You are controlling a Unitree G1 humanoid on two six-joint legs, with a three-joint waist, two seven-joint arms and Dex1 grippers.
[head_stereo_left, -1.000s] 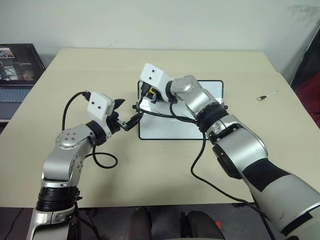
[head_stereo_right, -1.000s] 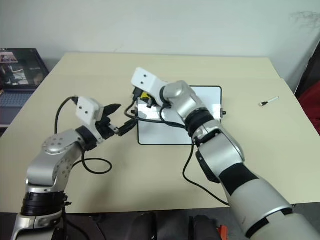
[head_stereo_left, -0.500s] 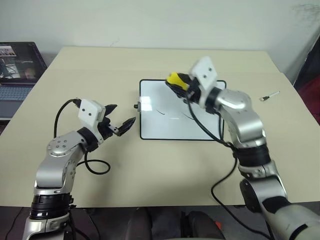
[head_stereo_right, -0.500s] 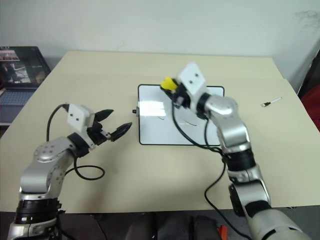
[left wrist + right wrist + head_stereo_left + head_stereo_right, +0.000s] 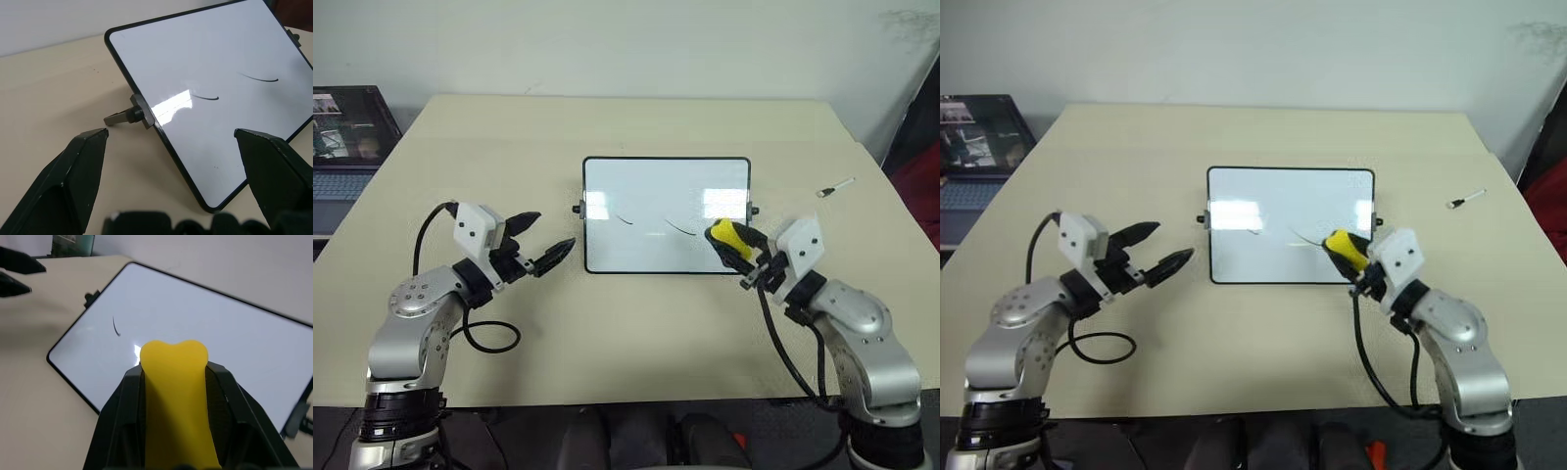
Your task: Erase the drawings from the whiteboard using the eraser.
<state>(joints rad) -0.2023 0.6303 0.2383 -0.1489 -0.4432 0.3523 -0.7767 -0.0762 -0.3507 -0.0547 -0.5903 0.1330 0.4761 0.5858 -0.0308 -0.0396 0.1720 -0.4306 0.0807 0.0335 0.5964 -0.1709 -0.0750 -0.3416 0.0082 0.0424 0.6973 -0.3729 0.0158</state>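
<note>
No writing, label, brand, number or sign can be read anywhere here. The whiteboard (image 5: 666, 213) carries just a couple of short curved black strokes (image 5: 682, 227), marks and not letters, one just ahead of the yellow eraser (image 5: 728, 238) and the other further off toward the board's knobbed short edge. The laptop (image 5: 347, 132) screen well beyond the left gripper (image 5: 544, 250) shows small pictures, too tiny to make out any words.

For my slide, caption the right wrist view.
Right gripper clamps the yellow eraser near the whiteboard, one drawing unerased.
</note>
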